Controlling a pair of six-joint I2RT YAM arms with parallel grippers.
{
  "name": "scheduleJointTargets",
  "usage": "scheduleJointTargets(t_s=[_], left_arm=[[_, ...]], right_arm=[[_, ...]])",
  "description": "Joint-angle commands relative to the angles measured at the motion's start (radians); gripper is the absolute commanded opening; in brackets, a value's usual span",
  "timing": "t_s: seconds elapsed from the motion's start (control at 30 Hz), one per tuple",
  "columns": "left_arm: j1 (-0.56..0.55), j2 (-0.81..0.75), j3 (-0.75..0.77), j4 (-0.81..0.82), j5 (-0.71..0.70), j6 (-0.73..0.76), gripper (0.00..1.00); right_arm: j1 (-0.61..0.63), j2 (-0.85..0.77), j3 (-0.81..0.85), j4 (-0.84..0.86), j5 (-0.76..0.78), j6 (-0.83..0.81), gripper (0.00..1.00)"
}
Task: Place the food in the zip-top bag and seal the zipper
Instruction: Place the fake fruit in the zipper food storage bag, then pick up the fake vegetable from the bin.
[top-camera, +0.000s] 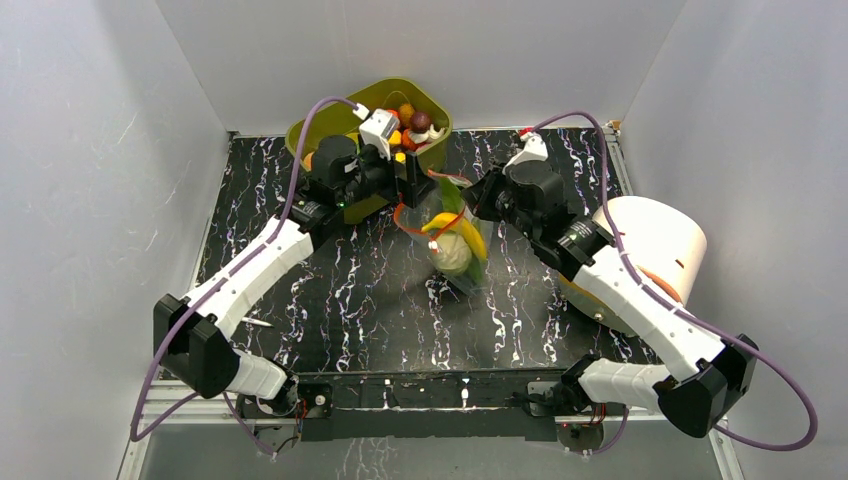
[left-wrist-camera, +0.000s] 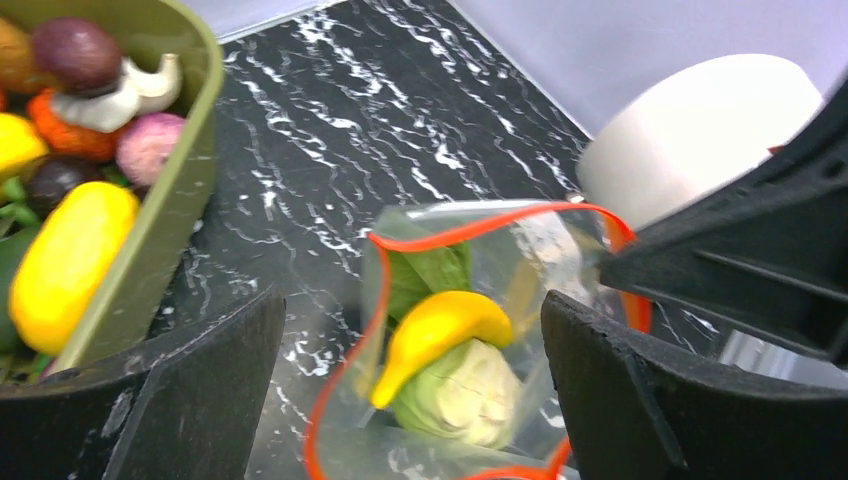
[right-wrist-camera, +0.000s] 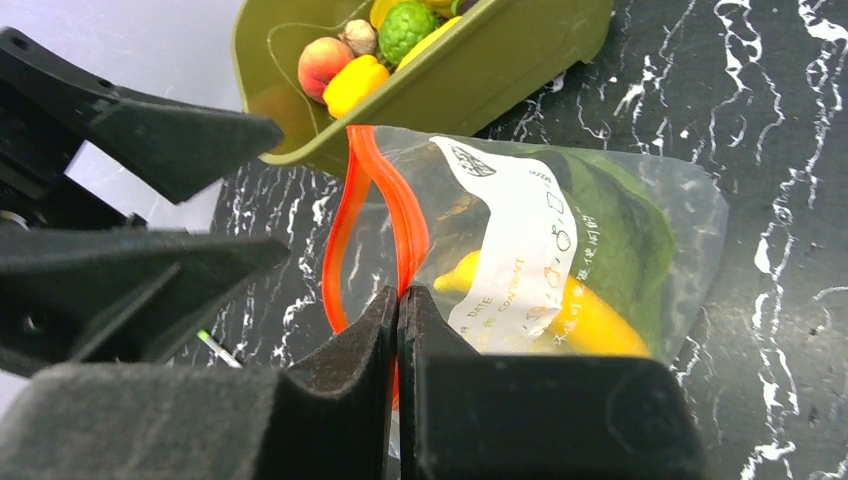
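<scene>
Black marbled table (top-camera: 330, 300), clear bag (top-camera: 455, 245) mid-table on the near side of the green tub (left-wrist-camera: 190, 150), with a banana (left-wrist-camera: 440, 330), cabbage (left-wrist-camera: 460, 395) and leaf (left-wrist-camera: 430, 270) inside. Right gripper (right-wrist-camera: 398, 300) is clamped on the red zipper (right-wrist-camera: 375, 200) at the bag's mouth; left gripper (left-wrist-camera: 410, 310) hangs spread wide over it, holding nothing. From above, the arms hide part of the tub and bag.

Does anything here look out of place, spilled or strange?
Nothing is spilled or damaged. Only the bag looks askew: it is held up by the right gripper, which pinches the zipper at one spot, so the mouth gapes in a crooked loop, unsealed.
</scene>
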Motion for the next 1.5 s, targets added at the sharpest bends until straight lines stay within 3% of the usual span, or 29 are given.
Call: scheduleJointTargets(t_s=[0.0, 0.2, 0.37, 0.5, 0.73, 1.17, 1.47], left_arm=[[-0.002, -0.035, 0.066, -0.116, -0.177, 0.038, 0.98], [0.010, 0.012, 0.166, -0.285, -0.278, 0.148, 0.97], [0.050, 0.060, 0.195, -0.304, -0.309, 0.180, 0.81], [0.118, 0.132, 0.255, -0.320, -0.229, 0.140, 0.68], [0.192, 0.254, 0.339, -0.308, -0.201, 0.106, 0.60], [0.241, 0.497, 0.494, -0.034, -0.098, 0.021, 0.68], [0.244, 0.745, 0.768, -0.008, -0.048, -0.075, 0.74]], right_arm=[[-0.002, -0.066, 0.001, 0.071, 0.029, -0.040, 0.00], [-0.002, -0.085, 0.002, 0.070, 0.025, -0.086, 0.00], [-0.002, -0.106, -0.018, 0.075, 0.018, -0.100, 0.00], [-0.002, -0.122, -0.033, 0.076, 0.018, -0.103, 0.00], [-0.002, -0.143, -0.040, 0.068, 0.025, -0.105, 0.00], [-0.002, -0.115, -0.002, 0.052, 0.022, -0.117, 0.00], [-0.002, -0.110, 0.022, 0.041, 0.034, -0.122, 0.00]])
